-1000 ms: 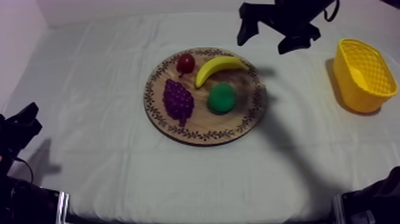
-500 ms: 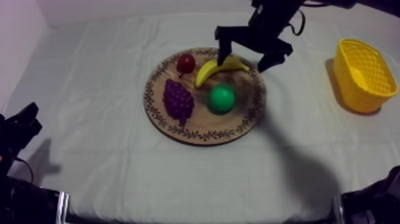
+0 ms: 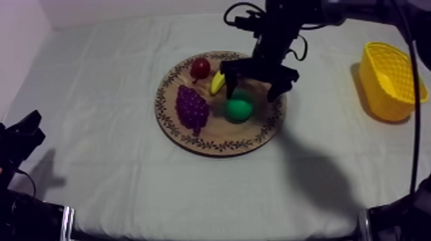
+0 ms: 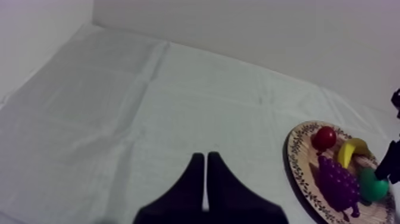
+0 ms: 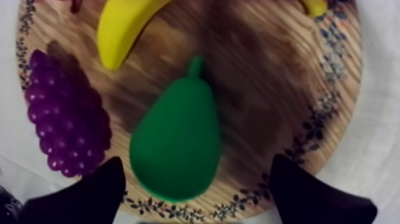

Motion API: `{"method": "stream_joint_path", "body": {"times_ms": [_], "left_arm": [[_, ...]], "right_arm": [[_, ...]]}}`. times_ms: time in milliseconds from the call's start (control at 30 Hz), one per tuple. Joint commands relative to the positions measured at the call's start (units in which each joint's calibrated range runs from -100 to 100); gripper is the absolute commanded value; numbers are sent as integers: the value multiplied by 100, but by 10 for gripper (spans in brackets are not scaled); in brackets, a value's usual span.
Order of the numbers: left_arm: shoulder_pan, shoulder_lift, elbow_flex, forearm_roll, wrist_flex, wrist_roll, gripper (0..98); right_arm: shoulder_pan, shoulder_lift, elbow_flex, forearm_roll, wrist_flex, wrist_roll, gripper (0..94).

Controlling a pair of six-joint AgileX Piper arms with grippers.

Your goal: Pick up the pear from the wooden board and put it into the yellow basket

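The right end effector [image 3: 251,91] hangs over the round wooden board [image 3: 192,138], its fingers [image 5: 83,193] spread apart and gripping nothing, one on each side of the pear [image 3: 238,109]. The pear lies on the board toward 4 o'clock from its centre, and the yellow basket [image 3: 391,80] stands well apart at the board's 3 o'clock. The left end effector [image 4: 205,179] sits over the table [image 4: 119,89], closed together into a narrow wedge on nothing.

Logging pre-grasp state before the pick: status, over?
Right end effector open, over the pear. Left end effector shut, over bare cloth. Pear on wooden board, ungrasped. Grapes, banana close beside it.
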Motion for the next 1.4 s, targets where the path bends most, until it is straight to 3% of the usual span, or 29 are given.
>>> {"method": "stream_joint_path", "body": {"times_ms": [0,300,567,700,1033,1167,1367], "left_arm": [[-1,0,3,1,-1,2,1],[-1,0,3,1,-1,2,1],[-1,0,3,1,-1,2,1],[-1,0,3,1,-1,2,1],[-1,0,3,1,-1,2,1],[-1,0,3,1,-1,2,1],[-1,0,3,1,-1,2,1]], "right_arm": [[9,127,-43,-23,-2,-4,920],[-17,510,-306,-93,-22,-29,901],[-77,710,-381,-136,-63,-73,808],[-81,752,-333,-154,-181,-71,716],[-158,722,-364,-40,-360,-50,341],[-191,500,-288,-16,-340,-58,295],[-190,-291,-125,179,-202,-166,297]]}}
